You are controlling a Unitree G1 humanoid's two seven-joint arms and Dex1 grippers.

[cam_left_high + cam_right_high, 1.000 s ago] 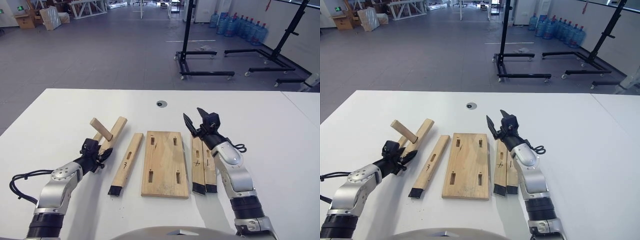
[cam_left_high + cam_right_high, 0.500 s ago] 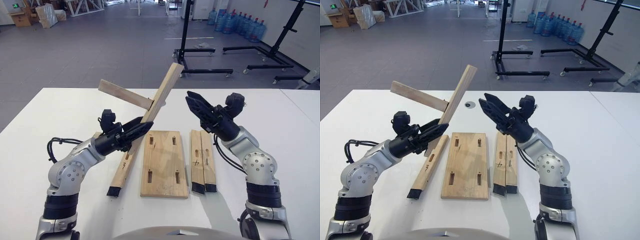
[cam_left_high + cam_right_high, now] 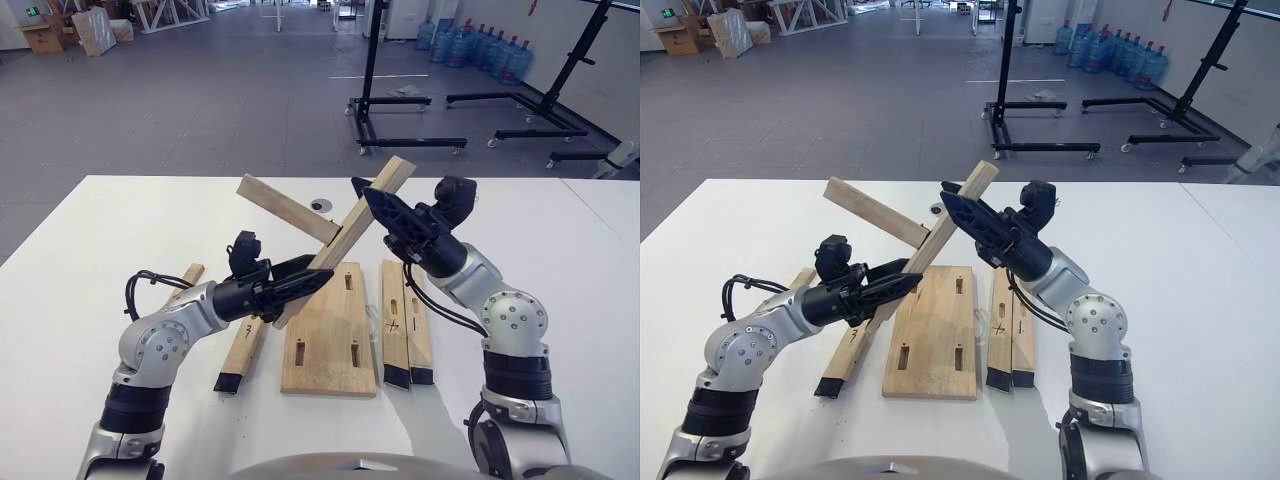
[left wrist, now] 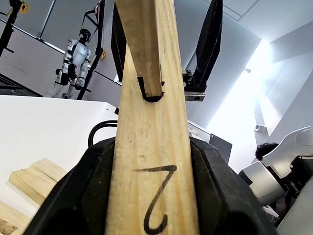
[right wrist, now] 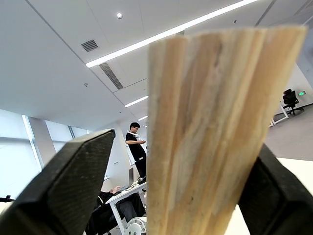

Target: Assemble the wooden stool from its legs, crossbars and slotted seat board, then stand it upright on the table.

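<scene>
Clamped in the left pincer [image 3: 312, 280] above the table [image 3: 120, 230], the leg [image 3: 340, 240] with its crossbar [image 3: 285, 207] slanted up toward the right pincer [image 3: 375, 208], whose fingers, seemingly apart, straddled its upper end.

The left arm is raised with its elbow bent and forearm pointing inward, and the left gripper [image 3: 316, 279] is clamped on the lower part of a tilted leg [image 3: 347, 238]. The right arm is raised likewise. The right gripper [image 3: 372, 206] straddles that leg's upper end, fingers spread.
</scene>
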